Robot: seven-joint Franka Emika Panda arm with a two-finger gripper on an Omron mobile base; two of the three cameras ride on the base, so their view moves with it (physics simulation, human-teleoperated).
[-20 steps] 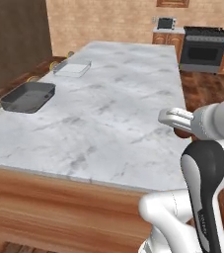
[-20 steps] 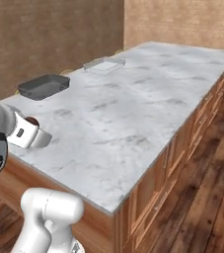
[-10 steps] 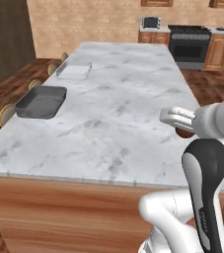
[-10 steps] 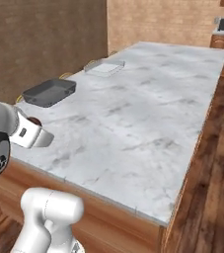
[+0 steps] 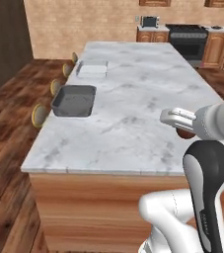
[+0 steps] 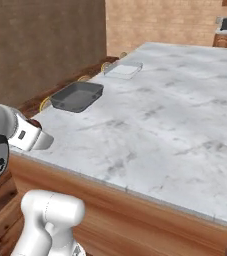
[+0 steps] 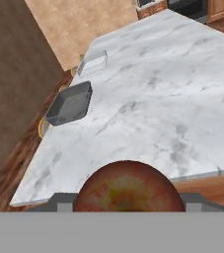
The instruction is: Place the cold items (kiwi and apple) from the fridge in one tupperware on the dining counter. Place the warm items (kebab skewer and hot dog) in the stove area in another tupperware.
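**Hand carries the apple as the base swings round to the dining surface**

Hand [image 7: 126, 210] is clamped on the apple [image 7: 127, 188], a finger pressed to each side of the fruit, which sits red and yellow right at the fingertips in the hand view; from the left base view only a sliver of it peeks from under the hand [image 5: 178, 118].

What has shifted over the last second is the camera, not the things: the whole marble surface [image 5: 133, 123] has slid across both base views, so the base is turning while the grip holds unchanged. Ahead of the hand and off to its left now lies the dark grey tupperware [image 7: 71, 103], with the clear tupperware [image 7: 93, 63] farther beyond it, both well apart from the apple. Judging by this, the carry is nearing its end and the drop into one container comes next.
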